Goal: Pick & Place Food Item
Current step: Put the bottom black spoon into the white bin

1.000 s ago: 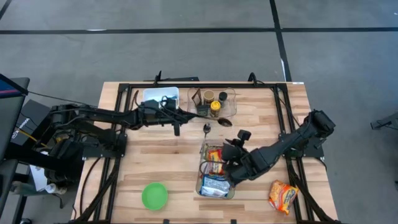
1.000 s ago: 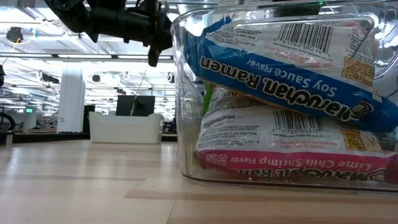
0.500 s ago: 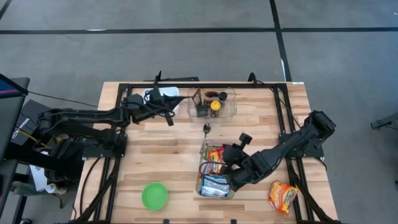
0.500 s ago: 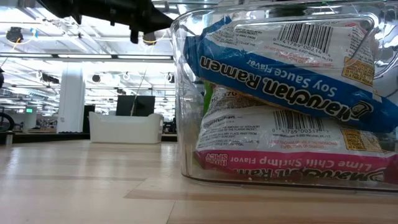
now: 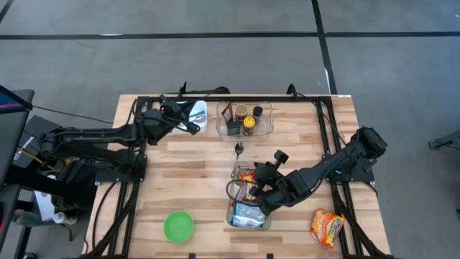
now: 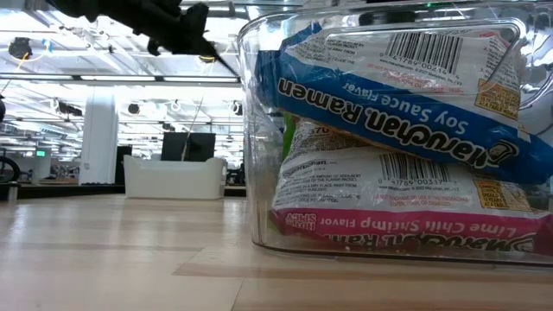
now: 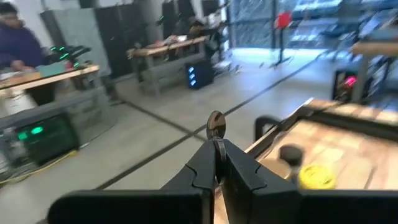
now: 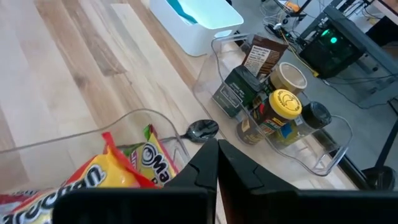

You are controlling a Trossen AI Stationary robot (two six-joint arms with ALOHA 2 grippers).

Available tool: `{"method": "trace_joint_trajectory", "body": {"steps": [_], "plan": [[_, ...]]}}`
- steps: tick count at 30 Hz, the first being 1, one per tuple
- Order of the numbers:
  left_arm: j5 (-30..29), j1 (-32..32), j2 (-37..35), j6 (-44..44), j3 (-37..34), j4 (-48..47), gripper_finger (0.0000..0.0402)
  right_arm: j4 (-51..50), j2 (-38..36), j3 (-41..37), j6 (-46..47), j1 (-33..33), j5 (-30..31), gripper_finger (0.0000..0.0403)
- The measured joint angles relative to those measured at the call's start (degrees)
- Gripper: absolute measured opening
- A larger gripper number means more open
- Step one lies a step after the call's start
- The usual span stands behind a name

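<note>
High view first: my right claw (image 5: 251, 188) hangs pinched shut on nothing over the clear bin (image 5: 267, 226) of noodle packets (image 5: 249, 214). One loose packet (image 5: 327, 226) lies on the bench (image 5: 194, 180) well off to that claw's outer side, near the bench edge. My left claw (image 5: 195, 129), also shut but on a spoon, sits raised beside the white tub (image 5: 199, 111) at the far side. I reckon dropping in closed would only crush or shove packets, and could nudge the bin. Swinging toward the loose packet low could clip the bin wall.
</note>
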Motion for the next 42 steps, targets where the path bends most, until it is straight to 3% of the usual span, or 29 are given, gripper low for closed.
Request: {"method": "trace_joint_trajectory", "body": {"steps": [9,16,23,29,35,42], "plan": [[-1.63,0.07,-3.87,-0.33,0.00,-7.45,0.0004,3.38,0.00,0.00,-1.54,-2.38,-0.19,0.0004],[-1.65,3.75,-6.90,-0.64,0.00,-12.44,0.0005,5.76,0.00,0.00,-3.05,-3.72,-0.20,0.0004],[-1.66,8.73,-6.69,-3.22,0.00,-16.83,0.0005,7.63,0.00,0.00,-2.69,-4.94,-1.74,0.0004],[-1.48,9.26,-6.65,-6.42,-0.10,-23.25,0.0004,7.46,0.02,0.00,-3.08,-4.90,-1.80,0.0004],[-1.34,9.27,-8.68,-7.16,-5.45,-22.01,0.0004,7.43,0.02,0.00,-3.08,-4.92,-1.77,0.0004],[0.28,9.27,-15.42,-6.99,-15.52,-12.01,0.0004,7.41,0.02,0.00,-3.21,-4.90,-1.75,0.0004]]}}
